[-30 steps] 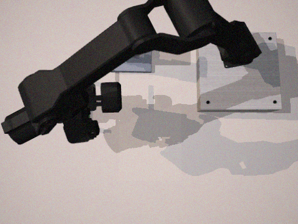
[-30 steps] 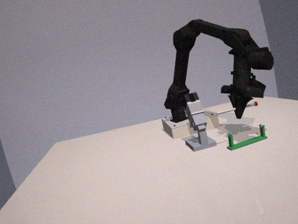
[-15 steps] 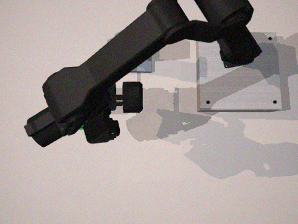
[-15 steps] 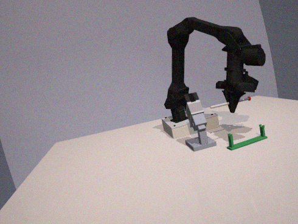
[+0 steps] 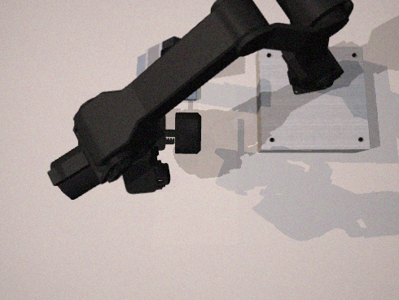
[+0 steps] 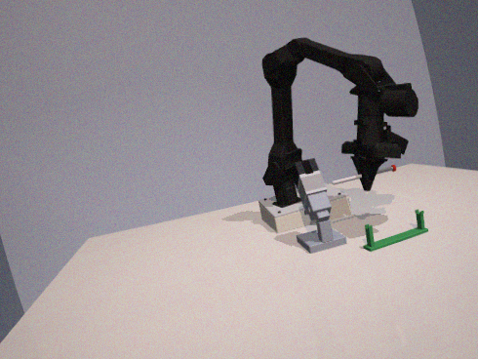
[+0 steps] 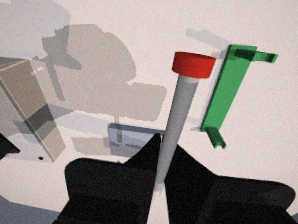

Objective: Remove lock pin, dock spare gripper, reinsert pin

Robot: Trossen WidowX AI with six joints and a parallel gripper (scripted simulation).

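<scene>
The lock pin (image 6: 345, 179) (image 7: 176, 120) is out of the mount and up in the air, its red head at the outer end, the shaft sloping across the fingers. The end effector (image 6: 368, 189) (image 7: 160, 138) is clenched on that shaft, fingers pointing down; from above, the arm (image 5: 163, 73) (image 6: 283, 117) hides the grip.

Outward to the mount (image 5: 192, 94) (image 6: 312, 242) (image 7: 135, 142), upright on the worktop (image 5: 81, 253) (image 6: 195, 293) (image 7: 150, 30), and there's a tilted grey body with black parts on top. That looks like the spare gripper (image 5: 152, 57) (image 6: 313, 187), apparently docked, though how fully it's seated can't be told from here.

Beyond it, the green rack (image 6: 397, 238) (image 7: 227, 90) carries no pin, and the arm's base plate (image 5: 326, 122) (image 6: 273, 217) (image 7: 30, 85) sits behind.

So, extraction done, docking probably done, locking still to come! The pin must line up with socket and spigot, slide through both, then be let go, arm backing off clear. A crooked approach could jam it or nudge the spare loose.
</scene>
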